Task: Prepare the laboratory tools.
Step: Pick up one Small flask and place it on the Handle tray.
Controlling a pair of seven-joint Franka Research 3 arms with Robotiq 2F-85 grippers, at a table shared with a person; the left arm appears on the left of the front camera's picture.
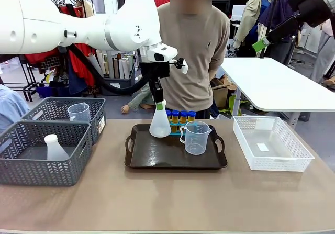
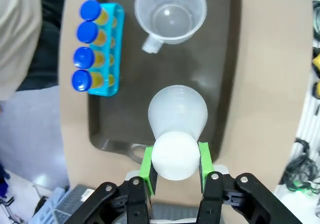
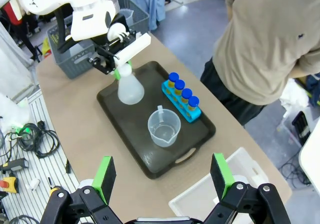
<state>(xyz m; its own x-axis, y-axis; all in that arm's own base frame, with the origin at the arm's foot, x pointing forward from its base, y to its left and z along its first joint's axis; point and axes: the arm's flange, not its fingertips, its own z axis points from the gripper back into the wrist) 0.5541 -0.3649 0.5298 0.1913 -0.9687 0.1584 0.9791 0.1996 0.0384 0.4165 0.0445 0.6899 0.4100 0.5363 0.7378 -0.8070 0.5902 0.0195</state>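
One flask (image 1: 159, 125) above tray (image 1: 157, 158), left end effector (image 2: 175, 159) clamped on its neck; right end effector (image 3: 164, 178) apart. Release only once base sits flat.

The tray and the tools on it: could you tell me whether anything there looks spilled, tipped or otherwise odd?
Nothing stands out. The conical flask, gripped at its neck by the left gripper, hangs just above the tray; the beaker and capped tubes look upright and dry.

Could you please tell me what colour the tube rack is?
Light blue rack; clearest in the left wrist view.
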